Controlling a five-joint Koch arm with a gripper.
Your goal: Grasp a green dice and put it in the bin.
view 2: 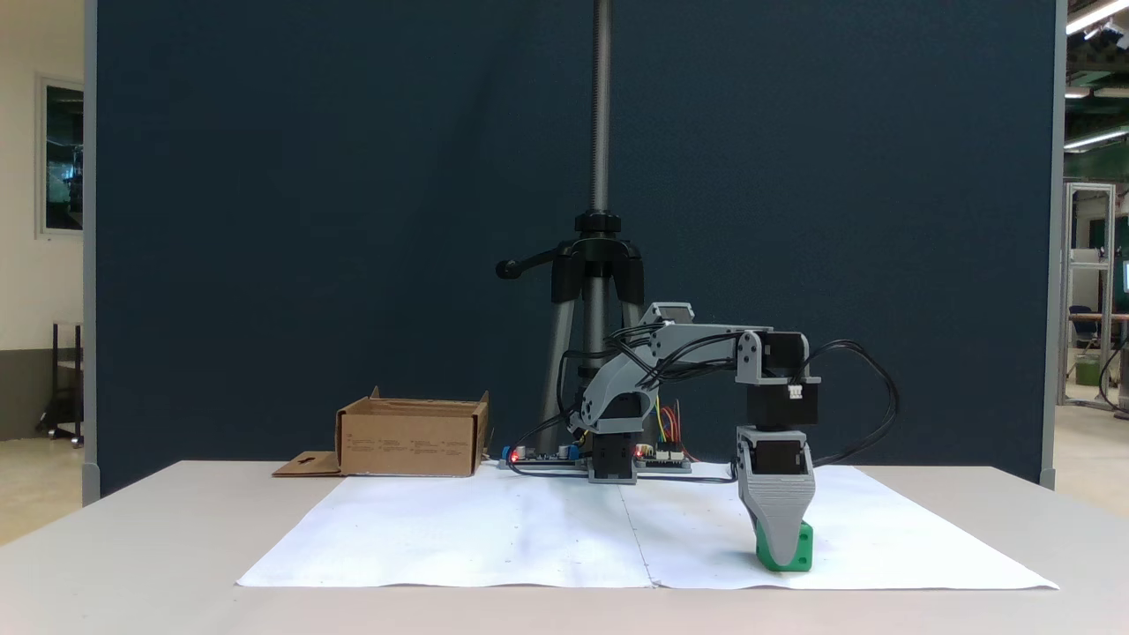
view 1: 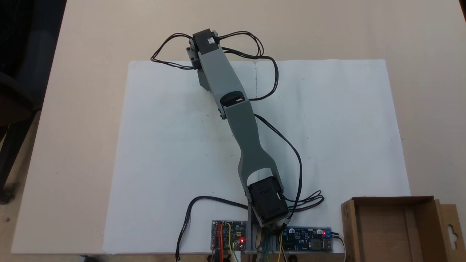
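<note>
One green dice [view 2: 794, 556] under gripper [view 2: 780, 551], flat on paper [view 2: 494, 529].
Cube, no long axis; grip state unclear; bin [view 2: 410, 434] well apart.

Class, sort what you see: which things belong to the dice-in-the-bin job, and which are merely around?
Job:
green dice, at the gripper tip
bin, open cardboard box
arm

Around:
white paper
circuit boards
tripod
blue screen

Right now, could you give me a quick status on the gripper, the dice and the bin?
Gripper down at the green dice, jaw state unclear. Dice on the paper. Bin stands apart, nothing seen in between.
</note>
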